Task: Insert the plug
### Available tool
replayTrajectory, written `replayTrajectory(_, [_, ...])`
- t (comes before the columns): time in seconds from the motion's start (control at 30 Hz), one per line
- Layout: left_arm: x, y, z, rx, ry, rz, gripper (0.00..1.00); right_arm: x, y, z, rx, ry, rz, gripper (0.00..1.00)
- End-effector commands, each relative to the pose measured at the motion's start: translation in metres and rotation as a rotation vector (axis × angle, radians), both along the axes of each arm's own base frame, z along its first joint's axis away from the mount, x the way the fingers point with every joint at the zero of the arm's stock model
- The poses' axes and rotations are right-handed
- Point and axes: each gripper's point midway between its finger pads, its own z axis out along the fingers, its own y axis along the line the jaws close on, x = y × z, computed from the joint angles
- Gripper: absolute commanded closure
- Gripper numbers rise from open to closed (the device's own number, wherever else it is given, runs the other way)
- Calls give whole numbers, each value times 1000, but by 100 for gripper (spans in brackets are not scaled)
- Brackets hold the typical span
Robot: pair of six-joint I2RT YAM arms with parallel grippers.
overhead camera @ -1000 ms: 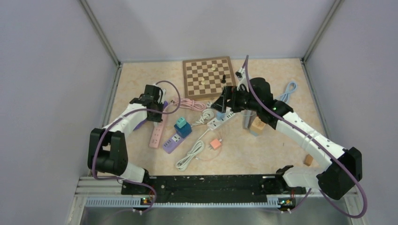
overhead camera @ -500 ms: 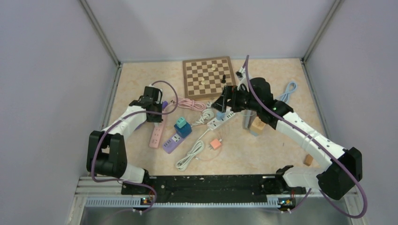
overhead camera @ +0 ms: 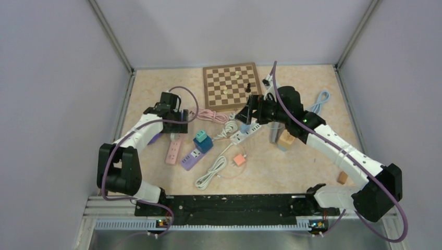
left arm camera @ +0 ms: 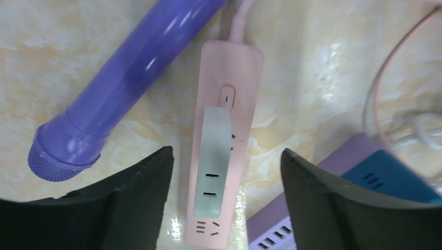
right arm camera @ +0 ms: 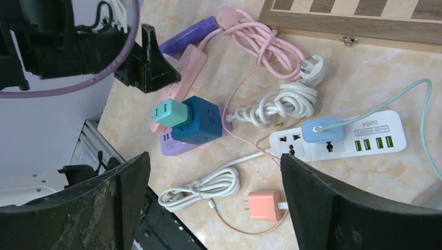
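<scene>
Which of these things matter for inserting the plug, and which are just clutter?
Likely for the job: pink power strip, loose white plug, white power strip.
Lying about: chessboard, purple tube, orange charger, wooden block.

Work cell from above. A beige, marble-patterned tabletop [overhead camera: 297, 172] is enclosed by a back wall [overhead camera: 234, 31], left wall [overhead camera: 52, 104] and right wall [overhead camera: 401, 104], all plain lavender-grey panels meeting at metal corner posts [overhead camera: 112, 36]. A ribbed aluminium rail [overhead camera: 234, 224] lines the near edge. Lighting is soft and even.
</scene>
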Motion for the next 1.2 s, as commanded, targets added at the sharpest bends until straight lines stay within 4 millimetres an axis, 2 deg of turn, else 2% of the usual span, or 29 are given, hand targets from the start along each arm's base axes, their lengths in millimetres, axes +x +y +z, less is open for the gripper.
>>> replayTrajectory(0.0, [37,-13,69,-55,-199,-35,17,10,-2,28,42,-72,-19,8])
replayTrajectory(0.07, [39,-12,78,-46,-214,-42,17,10,-2,28,41,-70,-19,8])
replayTrajectory(0.17, [37,-7,75,-25,-202,-36,21,11,-2,28,39,-71,-21,8])
replayTrajectory(0.67, [-4,8,20,37,33,25,29,11,-1,23,31,-53,-14,8])
replayTrajectory(0.77, [-8,8,13,13,64,34,35,10,-1,21,28,-47,-12,8])
replayTrajectory(1.03, [-15,10,-3,-12,105,48,69,7,-2,20,24,-40,-11,8])
replayTrajectory(1.17, [-20,17,-10,21,120,36,98,6,-3,21,24,-41,-9,8])
